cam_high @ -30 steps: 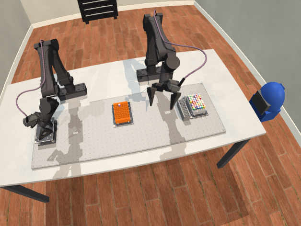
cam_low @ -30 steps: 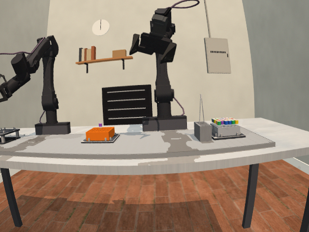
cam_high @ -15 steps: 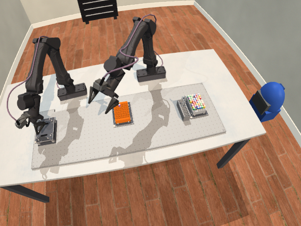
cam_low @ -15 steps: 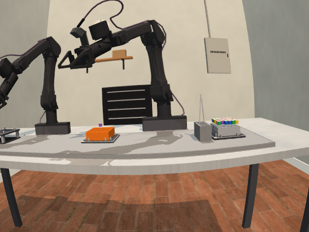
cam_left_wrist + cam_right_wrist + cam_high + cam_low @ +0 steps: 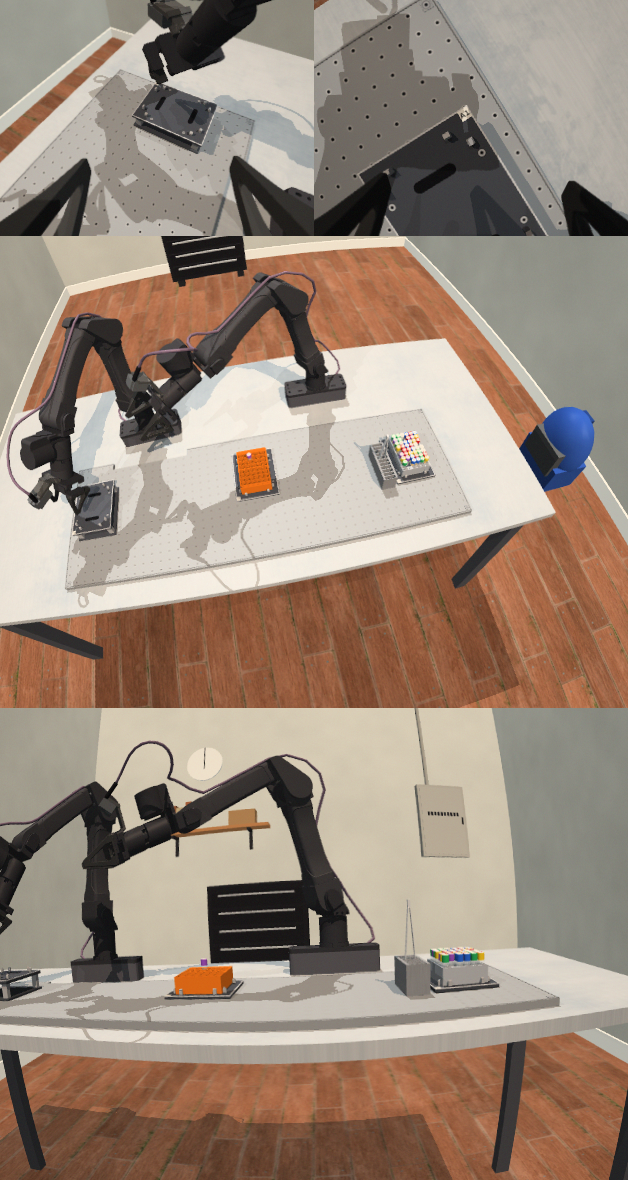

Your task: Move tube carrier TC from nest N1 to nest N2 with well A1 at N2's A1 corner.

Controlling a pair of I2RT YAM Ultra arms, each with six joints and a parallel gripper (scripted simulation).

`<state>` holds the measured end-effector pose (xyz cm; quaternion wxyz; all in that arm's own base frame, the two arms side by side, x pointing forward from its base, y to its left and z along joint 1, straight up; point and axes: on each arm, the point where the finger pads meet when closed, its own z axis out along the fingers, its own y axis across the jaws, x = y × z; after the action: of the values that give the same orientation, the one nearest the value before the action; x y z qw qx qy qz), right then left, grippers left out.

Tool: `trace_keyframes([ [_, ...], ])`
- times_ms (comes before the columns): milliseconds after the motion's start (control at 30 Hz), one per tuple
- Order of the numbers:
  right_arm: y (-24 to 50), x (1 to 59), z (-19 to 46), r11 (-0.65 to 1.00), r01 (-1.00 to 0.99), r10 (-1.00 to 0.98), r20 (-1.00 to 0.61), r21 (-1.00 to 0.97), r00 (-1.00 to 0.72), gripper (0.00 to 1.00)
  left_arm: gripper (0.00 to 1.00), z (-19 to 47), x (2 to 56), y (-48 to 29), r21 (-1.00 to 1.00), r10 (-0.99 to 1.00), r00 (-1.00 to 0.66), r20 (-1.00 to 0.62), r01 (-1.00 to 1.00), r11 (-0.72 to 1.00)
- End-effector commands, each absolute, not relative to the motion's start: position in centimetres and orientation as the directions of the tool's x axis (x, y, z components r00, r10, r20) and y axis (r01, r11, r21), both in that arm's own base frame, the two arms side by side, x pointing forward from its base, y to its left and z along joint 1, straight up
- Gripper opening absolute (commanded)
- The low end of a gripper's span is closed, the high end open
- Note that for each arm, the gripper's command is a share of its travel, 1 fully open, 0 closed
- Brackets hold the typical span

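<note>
The orange tube carrier TC (image 5: 255, 472) sits in nest N1 in the middle of the perforated plate, with one purple-capped vial (image 5: 248, 455) at its far edge; it also shows in the exterior view (image 5: 203, 980). The dark raised nest N2 (image 5: 96, 510) stands empty at the plate's left end. In the right wrist view, N2 (image 5: 464, 190) has its A1 label (image 5: 465, 115) at the top corner. My right gripper (image 5: 55, 494) is open and empty, hovering just beside and above N2. My left gripper (image 5: 144, 406) is open and empty, held high near the right arm's base and looking down on N2 (image 5: 176, 116).
The vial rack R1 (image 5: 412, 451) with several coloured vials stands at the plate's right end. The grey holder H1 (image 5: 384, 466) is next to it, with the forceps T1 (image 5: 408, 928) upright in it. The arm bases (image 5: 314, 390) stand behind the plate.
</note>
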<state>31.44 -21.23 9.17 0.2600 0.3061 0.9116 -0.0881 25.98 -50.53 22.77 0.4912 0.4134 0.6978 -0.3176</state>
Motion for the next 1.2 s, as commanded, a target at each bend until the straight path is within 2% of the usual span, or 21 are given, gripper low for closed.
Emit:
trace_keyframes([
  [0, -21.4, 32.3, 10.5, 0.811, 0.586, 0.494, -0.55, 0.012, -0.673, 1.0, 1.0, 25.6, 25.2, -52.2, -0.003, 0.198, -0.104, -0.975, 0.892, 0.452],
  [433, -21.4, 32.3, 10.5, 0.81, 0.586, 0.494, -0.55, 0.012, -0.673, 1.0, 1.0, 25.3, 24.4, -52.3, -0.011, 0.211, -0.116, -0.971, 0.896, 0.443],
  [700, -21.4, 32.3, 10.5, 0.81, 0.586, 0.494, -0.55, 0.012, -0.673, 1.0, 1.0, 24.9, 23.4, -49.1, -0.012, 0.281, -0.171, -0.944, 0.872, 0.489],
  [933, -18.3, 31.6, 9.8, 0.86, 0.51, 0.441, -0.522, 0.014, -0.73, 1.0, 1.0, 27.2, 20.5, -41.4, 0.007, 0.33, -0.212, -0.92, 0.833, 0.553],
  [1167, -10.2, 31.2, 9.7, 0.944, 0.33, 0.289, -0.516, 0.014, -0.806, 1.0, 1.0, 28.3, 17.7, -33.0, 0.025, 0.342, -0.23, -0.911, 0.796, 0.604],
])
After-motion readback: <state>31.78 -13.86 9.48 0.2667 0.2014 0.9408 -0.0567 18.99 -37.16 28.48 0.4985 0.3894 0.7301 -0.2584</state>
